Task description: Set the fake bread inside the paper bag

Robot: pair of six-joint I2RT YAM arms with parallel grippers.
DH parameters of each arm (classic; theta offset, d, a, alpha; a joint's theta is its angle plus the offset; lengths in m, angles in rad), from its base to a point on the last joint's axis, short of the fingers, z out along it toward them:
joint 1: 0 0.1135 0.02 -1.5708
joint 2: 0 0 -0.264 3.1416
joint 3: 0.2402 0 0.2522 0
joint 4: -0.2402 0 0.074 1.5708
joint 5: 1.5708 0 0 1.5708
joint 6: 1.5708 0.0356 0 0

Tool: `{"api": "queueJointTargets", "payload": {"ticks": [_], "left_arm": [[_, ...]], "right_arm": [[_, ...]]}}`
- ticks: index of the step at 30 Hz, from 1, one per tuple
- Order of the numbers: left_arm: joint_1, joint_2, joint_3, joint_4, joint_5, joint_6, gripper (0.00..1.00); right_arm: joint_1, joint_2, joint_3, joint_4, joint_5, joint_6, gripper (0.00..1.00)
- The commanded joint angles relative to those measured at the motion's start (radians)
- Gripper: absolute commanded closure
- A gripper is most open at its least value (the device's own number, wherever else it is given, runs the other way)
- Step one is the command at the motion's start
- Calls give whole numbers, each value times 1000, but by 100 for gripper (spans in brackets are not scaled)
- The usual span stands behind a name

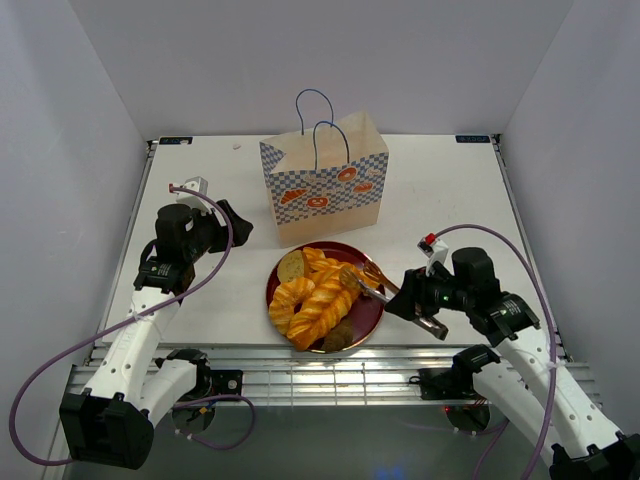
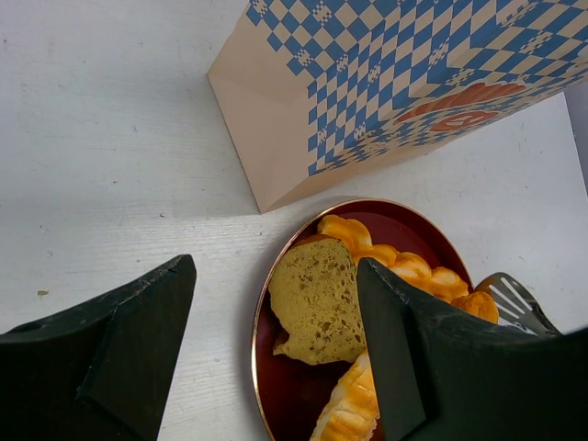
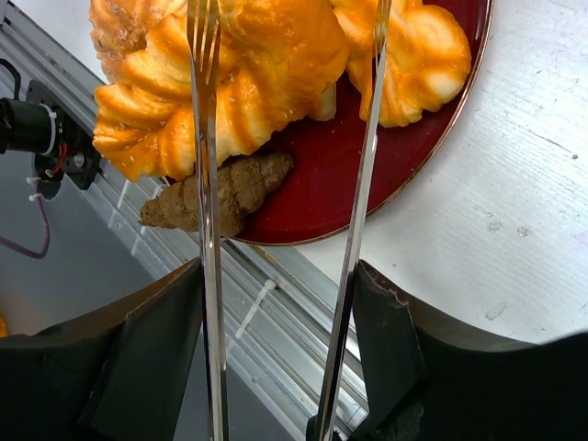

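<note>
We see bright, even light from overhead on the white table (image 1: 450, 200). The paper bag (image 1: 325, 195) throws a soft shadow at its near base. Small highlights shine on the fake bread (image 3: 266, 64), and the tongs (image 3: 209, 230) glint. Close to the lens, the fingers (image 2: 110, 358) look dark and nearly featureless.

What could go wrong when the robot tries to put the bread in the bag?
1. The tongs are thin and the fake bread is glossy, so a piece might slip out on the lift.
2. The brown croissant lies at the red plate's near rim, close to the edge of the table; a nudge could push it off.
3. The paper bag stands unheld, the left gripper open beside it, so it might tip.
</note>
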Motion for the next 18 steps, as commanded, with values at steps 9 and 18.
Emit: {"api": "queueJointTargets", "payload": {"ticks": [9,18], "left_arm": [[-4,-3,3,20,20,6,19],[-4,-8,3,20,20,5,19]], "right_arm": [[3,37,-48,145,-57,28,31],[3,74,-57,212,-112,52,32]]}}
